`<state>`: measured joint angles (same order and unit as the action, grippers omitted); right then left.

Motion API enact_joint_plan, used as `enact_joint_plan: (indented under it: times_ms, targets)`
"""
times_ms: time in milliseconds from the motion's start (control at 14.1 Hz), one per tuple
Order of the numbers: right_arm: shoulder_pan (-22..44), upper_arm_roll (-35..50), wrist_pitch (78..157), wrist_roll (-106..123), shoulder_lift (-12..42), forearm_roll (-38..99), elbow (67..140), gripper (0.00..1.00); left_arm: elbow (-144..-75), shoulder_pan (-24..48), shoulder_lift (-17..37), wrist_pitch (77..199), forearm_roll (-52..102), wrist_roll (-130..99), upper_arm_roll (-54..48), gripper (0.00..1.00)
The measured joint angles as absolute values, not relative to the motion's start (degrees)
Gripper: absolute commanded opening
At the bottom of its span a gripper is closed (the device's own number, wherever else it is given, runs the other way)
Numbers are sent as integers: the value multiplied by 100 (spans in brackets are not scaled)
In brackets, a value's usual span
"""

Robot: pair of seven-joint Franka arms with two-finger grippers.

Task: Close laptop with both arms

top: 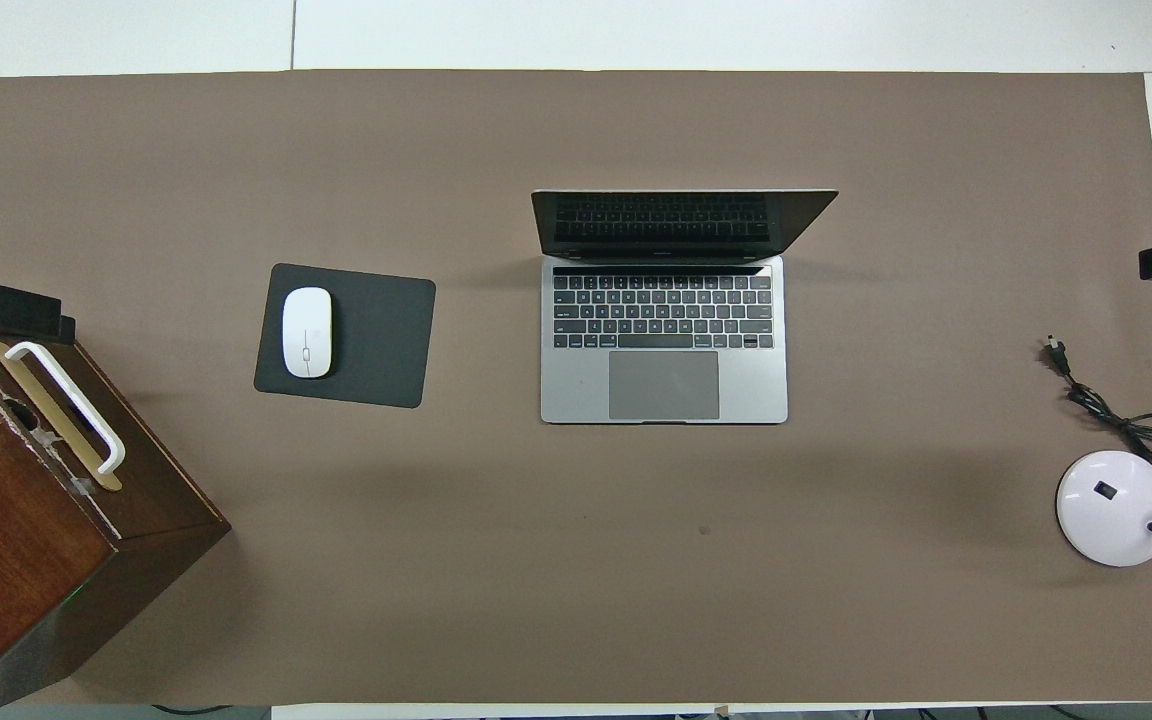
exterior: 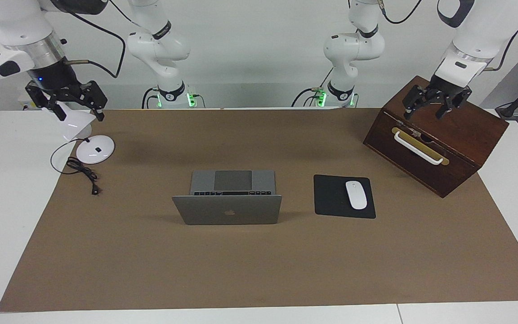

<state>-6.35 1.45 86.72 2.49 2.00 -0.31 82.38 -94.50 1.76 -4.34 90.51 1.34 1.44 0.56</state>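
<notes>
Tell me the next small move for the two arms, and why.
Probably bring both grippers in toward the laptop and over its raised lid. It stands open in the middle of the table, untouched. The left gripper hangs open over the wooden box, and the right gripper hangs open over the white lamp; neither is at the laptop, so closing cannot begin yet.

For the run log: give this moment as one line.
laptop: open, untouched | left gripper: open, over wooden box | right gripper: open, over lamp | closing not begun
</notes>
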Motion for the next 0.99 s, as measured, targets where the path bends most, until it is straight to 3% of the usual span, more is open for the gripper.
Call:
enact_joint_plan:
  times_ms: [283,354,425,496,566,850,991]
  targets:
    - [-635,145,8672,249,199,-31,8238,100,-9450,178,-444,9045,134,126,50,100]
    - [-635,145,8672,249,199,-31,8238,100,-9450,178,-447,9045,134,76,47,84]
    - [-635,145,8672,249,199,-31,8238,100,-9450,178,-449,9045,134,18,40,55]
    - [-635,145,8672,249,199,-31,8238,100,-9450,179,-451,9045,134,-24,30,6]
    - [-635,145,8674,249,199,-31,8238,100,-9450,179,-452,9045,134,-41,24,0]
    - [-636,144,8826,262,199,-31,8239,100,-9447,179,-460,9051,134,-63,13,0]
    - [-639,141,8901,273,204,-32,8241,81,-9447,179,-460,9060,134,-76,3,0]
